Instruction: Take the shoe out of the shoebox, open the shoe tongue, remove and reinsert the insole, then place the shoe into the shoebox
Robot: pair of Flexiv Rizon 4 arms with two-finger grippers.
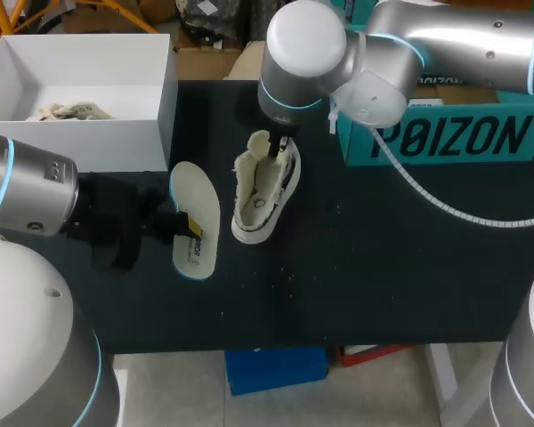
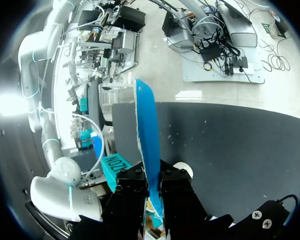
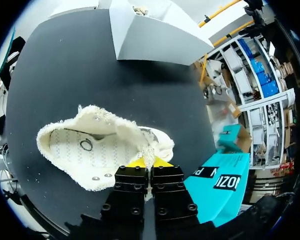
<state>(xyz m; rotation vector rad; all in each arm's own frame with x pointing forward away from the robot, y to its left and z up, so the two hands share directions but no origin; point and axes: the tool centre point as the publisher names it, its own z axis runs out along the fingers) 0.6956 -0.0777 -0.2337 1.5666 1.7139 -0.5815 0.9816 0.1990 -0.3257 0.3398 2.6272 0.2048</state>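
The step in hand is judged to be reinsertion of the insole. The insole is out of the shoe and is left of it, pinched through its thickness at the middle of its left edge by the left gripper, whose jaws are pressed onto it from both faces. It is held well clear of the table. The shoe stands mid-table, toe toward the far edge. The right gripper has its jaws pinched on the tongue at the far end of the opening. To do the step well, the right arm should keep the opening spread and the shoe steady. The left arm should lead one end of the insole in at a shallow angle, slide it toward the toe, then press the rear flat. The right arm's wrist hangs directly over the opening and narrows the approach from the far side. The white shoebox stands at the far left with pale material inside. A teal box stands at the far right, well apart from the shoe.
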